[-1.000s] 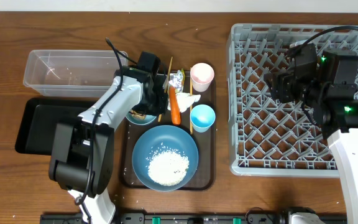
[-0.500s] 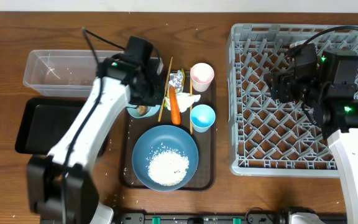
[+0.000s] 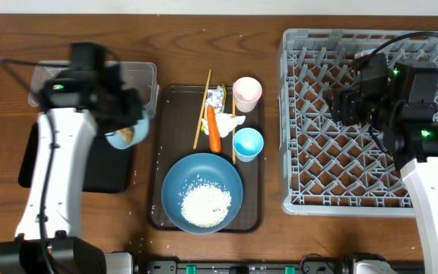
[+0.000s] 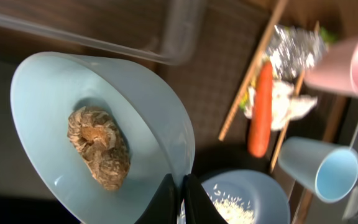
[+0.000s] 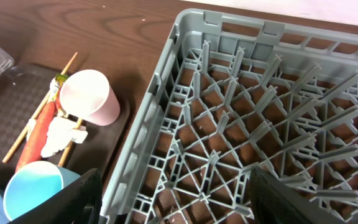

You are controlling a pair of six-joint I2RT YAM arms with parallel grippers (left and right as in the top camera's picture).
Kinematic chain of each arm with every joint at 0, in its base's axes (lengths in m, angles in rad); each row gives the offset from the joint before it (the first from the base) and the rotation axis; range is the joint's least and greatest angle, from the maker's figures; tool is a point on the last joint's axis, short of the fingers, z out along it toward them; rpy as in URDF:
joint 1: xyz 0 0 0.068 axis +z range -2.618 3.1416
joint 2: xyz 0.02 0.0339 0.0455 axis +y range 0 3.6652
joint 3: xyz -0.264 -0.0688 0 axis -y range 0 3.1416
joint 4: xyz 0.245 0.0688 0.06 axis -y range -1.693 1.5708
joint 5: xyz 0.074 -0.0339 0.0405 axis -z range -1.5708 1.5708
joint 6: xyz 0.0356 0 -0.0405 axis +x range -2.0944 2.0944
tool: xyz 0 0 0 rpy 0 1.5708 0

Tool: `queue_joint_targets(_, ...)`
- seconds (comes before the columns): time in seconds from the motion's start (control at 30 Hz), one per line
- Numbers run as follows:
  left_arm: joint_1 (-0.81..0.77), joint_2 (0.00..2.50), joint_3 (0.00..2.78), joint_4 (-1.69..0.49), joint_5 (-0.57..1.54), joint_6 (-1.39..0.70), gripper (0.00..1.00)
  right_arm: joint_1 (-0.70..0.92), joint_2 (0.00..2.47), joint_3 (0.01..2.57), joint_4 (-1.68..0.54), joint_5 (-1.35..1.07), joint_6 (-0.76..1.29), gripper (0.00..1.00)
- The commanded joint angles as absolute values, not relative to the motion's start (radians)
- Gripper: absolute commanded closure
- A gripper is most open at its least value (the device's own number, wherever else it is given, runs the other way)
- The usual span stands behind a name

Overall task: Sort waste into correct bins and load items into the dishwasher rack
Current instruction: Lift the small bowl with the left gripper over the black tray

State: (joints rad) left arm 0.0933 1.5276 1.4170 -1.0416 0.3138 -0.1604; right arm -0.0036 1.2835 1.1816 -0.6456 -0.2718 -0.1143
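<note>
Your left arm [image 3: 55,160] has swung left off the dark brown serving tray [image 3: 175,106], and its left gripper [image 4: 180,186] has carried the small light-blue bowl [image 4: 42,93] along, jaws pinched on the rim. A second ago that bowl, with the brownish food scrap [image 4: 98,146] in it, sat at the serving tray's upper-left corner. Now you have it held over the upper-right corner of the black tray [image 3: 90,175], just beside the clear tub [image 3: 139,72].
</note>
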Motion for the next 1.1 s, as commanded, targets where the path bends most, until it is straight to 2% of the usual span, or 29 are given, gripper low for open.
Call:
queue_joint_targets(0.0,0.218,1.528,1.407,-1.039,0.455,-0.137,0.94,-0.012,1.283,1.198,-0.644,-0.266,-0.121,0.31)
queue_joint_targets(0.3,0.552,1.592,1.394,-1.004,0.866,-0.004,0.94,-0.012,1.283,1.198,-0.643,-0.266,-0.122,0.31)
queue_joint_targets(0.53,0.731,1.728,1.357,-0.998,1.21,0.158,0.94,-0.012,1.283,1.198,-0.631,-0.266,-0.121,0.29)
queue_joint_targets(0.77,0.817,1.827,1.336,-1.039,1.379,0.29,0.94,-0.012,1.283,1.198,-0.632,-0.266,-0.121,0.28)
queue_joint_targets(1.07,0.826,1.829,1.336,-1.043,1.573,0.368,0.94,-0.012,1.283,1.198,-0.632,-0.266,-0.121,0.28)
